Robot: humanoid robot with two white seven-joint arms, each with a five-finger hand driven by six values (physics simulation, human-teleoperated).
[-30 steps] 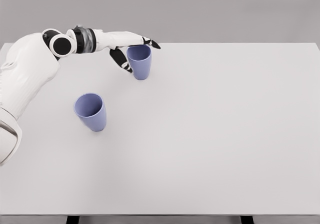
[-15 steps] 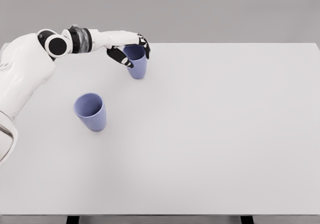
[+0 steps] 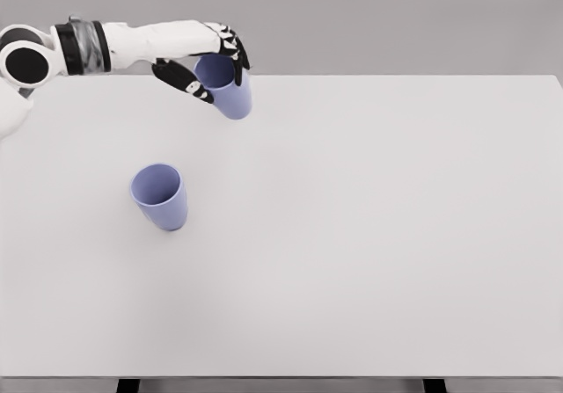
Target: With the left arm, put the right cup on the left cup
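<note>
Since the earlier frames, the left hand (image 3: 209,66) has closed around the right cup (image 3: 225,90) and raised it clear of the table (image 3: 369,235); the arm has also drawn back toward the upper left, so that less of the shoulder now shows at the left edge of the head view. At the far left, the white forearm enters from the picture's left and runs almost level toward the hand. Below it, the left cup (image 3: 160,196) stands upright on the table with its mouth open upward, well apart from the hand and untouched. Further right, the dark fingers (image 3: 234,50) wrap the rim and upper wall of the right cup, the thumb on the near side; the cup hangs slightly tilted above the far edge of the table. The rest of the table to the right carries nothing of the task, and the right arm is out of view. Judged from this layout, the step in hand is the lift-and-carry phase: grasp complete, transport not yet done. The next move calls for carrying the held cup toward the near left until it sits directly above the left cup, levelling it, lowering it into the open mouth, and only then releasing the grip.
</note>
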